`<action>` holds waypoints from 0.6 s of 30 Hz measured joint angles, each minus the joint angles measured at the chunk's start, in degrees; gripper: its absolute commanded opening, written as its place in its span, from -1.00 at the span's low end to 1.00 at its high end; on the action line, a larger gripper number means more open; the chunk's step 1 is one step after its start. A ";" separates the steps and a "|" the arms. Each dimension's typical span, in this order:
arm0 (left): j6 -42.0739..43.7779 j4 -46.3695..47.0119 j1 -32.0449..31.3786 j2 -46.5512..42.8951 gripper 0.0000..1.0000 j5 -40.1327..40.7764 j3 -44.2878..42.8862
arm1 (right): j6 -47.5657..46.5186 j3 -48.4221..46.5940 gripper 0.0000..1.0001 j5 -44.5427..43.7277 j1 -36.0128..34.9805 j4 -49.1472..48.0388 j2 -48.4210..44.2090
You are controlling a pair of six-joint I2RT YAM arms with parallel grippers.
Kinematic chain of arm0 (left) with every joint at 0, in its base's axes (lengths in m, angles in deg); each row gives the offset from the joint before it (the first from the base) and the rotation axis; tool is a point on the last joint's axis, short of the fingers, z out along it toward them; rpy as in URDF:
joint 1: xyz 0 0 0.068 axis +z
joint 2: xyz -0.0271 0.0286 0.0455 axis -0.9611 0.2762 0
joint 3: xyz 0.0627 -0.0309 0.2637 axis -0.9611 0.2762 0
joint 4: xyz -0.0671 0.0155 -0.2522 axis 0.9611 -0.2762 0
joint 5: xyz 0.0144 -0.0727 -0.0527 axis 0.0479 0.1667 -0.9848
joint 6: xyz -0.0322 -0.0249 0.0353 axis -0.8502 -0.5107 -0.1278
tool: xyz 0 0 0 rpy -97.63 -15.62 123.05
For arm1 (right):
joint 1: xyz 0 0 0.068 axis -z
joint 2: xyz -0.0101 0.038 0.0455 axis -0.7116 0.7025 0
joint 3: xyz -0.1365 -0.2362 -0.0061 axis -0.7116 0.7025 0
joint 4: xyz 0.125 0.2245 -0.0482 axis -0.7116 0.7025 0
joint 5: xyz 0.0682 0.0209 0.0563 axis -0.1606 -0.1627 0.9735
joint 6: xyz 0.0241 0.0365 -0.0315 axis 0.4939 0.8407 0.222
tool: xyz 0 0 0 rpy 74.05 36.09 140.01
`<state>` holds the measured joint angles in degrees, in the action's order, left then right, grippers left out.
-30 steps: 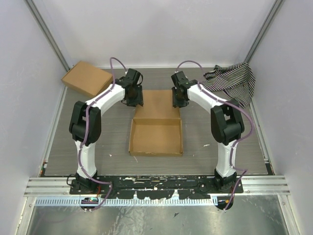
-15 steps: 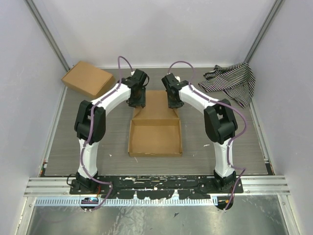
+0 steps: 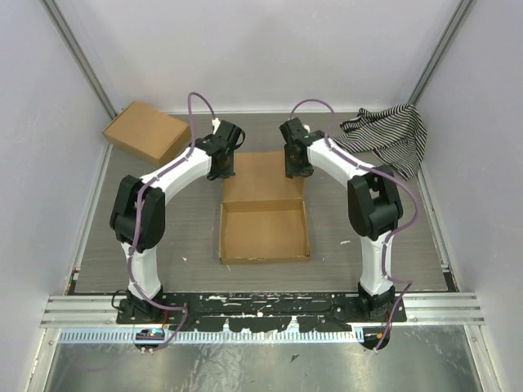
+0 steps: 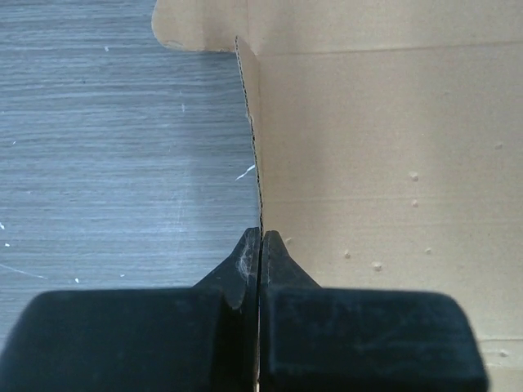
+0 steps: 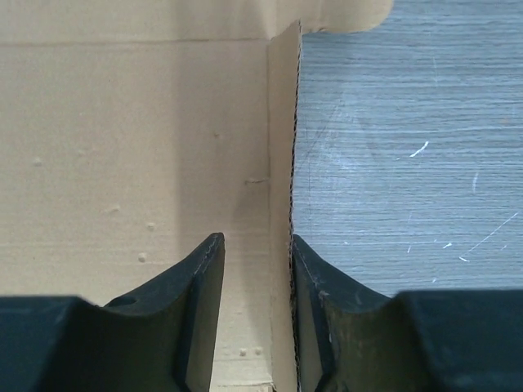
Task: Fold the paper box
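The paper box (image 3: pixel 264 231) lies in the middle of the table, with its tray part formed at the front. Its lid panel (image 3: pixel 261 175) lies flat behind the tray. My left gripper (image 3: pixel 221 169) is at the lid's left edge. In the left wrist view the left gripper (image 4: pixel 261 233) is shut on the thin upright left side flap (image 4: pixel 250 106). My right gripper (image 3: pixel 295 169) is at the lid's right edge. In the right wrist view the right gripper (image 5: pixel 253 238) is open and straddles the upright right side flap (image 5: pixel 280 139). Its outer finger (image 5: pixel 315 282) touches the flap, and its inner finger stands apart from it.
A second, fully formed brown cardboard box (image 3: pixel 145 131) sits at the back left near the wall. A striped cloth (image 3: pixel 391 135) lies at the back right. Metal frame posts run along both side walls.
My left gripper has shut on the lid's left flap. The right gripper's jaws have widened a little around the right flap. The left wrist has moved slightly outward, and the box has shifted a bit right.
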<state>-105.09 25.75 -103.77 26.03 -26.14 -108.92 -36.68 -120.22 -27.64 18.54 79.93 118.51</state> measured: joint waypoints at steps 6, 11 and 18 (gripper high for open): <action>-0.02 10.75 -0.26 -9.35 -1.00 0.22 11.98 | -0.52 0.28 -0.14 6.93 4.28 -1.16 -3.76; 0.48 20.31 -0.31 -14.58 -1.00 0.24 18.84 | -1.36 0.28 -0.14 11.52 7.17 -1.62 -5.51; 2.05 38.60 -0.33 -25.53 -1.00 1.70 36.61 | -2.43 0.28 -0.14 16.06 9.31 -1.57 -5.57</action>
<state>-103.04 64.35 -104.09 0.50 -24.43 -72.31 -39.10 -119.94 -11.57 27.85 78.35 112.94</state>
